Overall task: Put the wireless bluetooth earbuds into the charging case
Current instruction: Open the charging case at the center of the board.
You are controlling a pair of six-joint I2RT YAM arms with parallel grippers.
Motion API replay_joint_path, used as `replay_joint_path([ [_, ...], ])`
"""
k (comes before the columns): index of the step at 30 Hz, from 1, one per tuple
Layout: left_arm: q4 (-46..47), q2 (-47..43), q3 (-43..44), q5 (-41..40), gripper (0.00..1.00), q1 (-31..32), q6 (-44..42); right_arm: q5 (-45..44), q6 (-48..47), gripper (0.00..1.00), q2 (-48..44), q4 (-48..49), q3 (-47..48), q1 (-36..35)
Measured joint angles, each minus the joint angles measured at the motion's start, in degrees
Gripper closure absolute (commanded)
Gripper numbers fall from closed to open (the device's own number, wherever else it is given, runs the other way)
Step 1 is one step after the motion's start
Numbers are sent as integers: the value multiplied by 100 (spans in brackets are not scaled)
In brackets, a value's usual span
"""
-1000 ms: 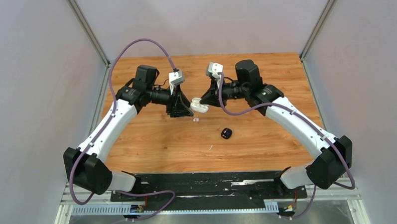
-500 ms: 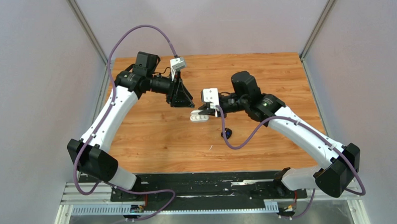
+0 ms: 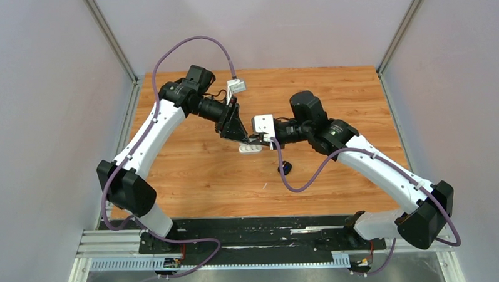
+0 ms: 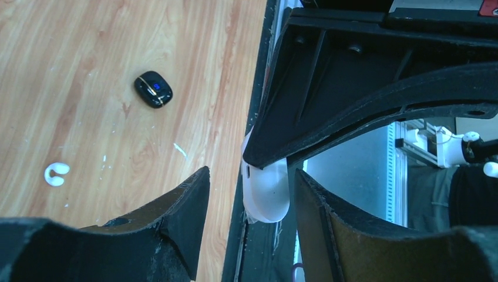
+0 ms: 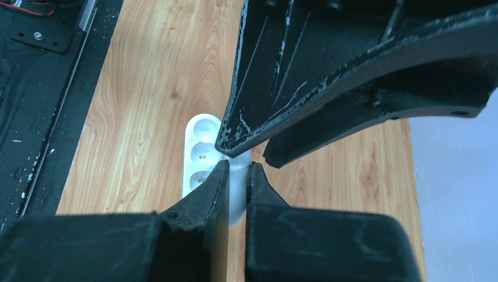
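the right pincer (image 5: 238, 167) was pinched almost shut on the white charging case (image 5: 199, 153). its two fingers clamped a thin upright part of the case (the lid, as far as we could tell). the tray of round wells lay just left of the fingertips in its own wrist view, and we saw small contact pins in two of those wells.

the left pincer (image 4: 249, 174) stood partly open and had hold of nothing. the case's rounded white end showed between its fingertips, with a gap on the left side. on the right side we could not tell whether finger and case touched. from above, the two pincers met tip to tip over the table (image 3: 192, 174), the left one angled down at the case from the far-left side.

one white earbud (image 4: 56, 173), a small c-shaped piece, lay on the wood well off to the left of the left pincer's left finger, apart from the case. a black case (image 4: 154, 89) with a blue light lay further ahead of that finger. from above it sat just on the near side of the right pincer.
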State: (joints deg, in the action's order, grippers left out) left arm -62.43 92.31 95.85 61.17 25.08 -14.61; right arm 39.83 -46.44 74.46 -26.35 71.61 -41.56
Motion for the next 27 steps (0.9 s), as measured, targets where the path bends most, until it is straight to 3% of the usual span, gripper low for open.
replay_joint_path([
  [11, -330, 192, 127, 76, 47, 83, -160, -39, -26, 100, 2, -39, 0, -63],
  [17, -568, 245, 251, 153, 40, 105, -444, -39, -22, 100, 2, -39, 0, -68],
  [22, -785, 295, 332, 192, 41, 114, -697, -39, -17, 100, 2, -37, 0, -68],
  [27, -909, 341, 334, 199, 46, 120, -846, -39, 26, 100, 2, -35, 0, -68],
])
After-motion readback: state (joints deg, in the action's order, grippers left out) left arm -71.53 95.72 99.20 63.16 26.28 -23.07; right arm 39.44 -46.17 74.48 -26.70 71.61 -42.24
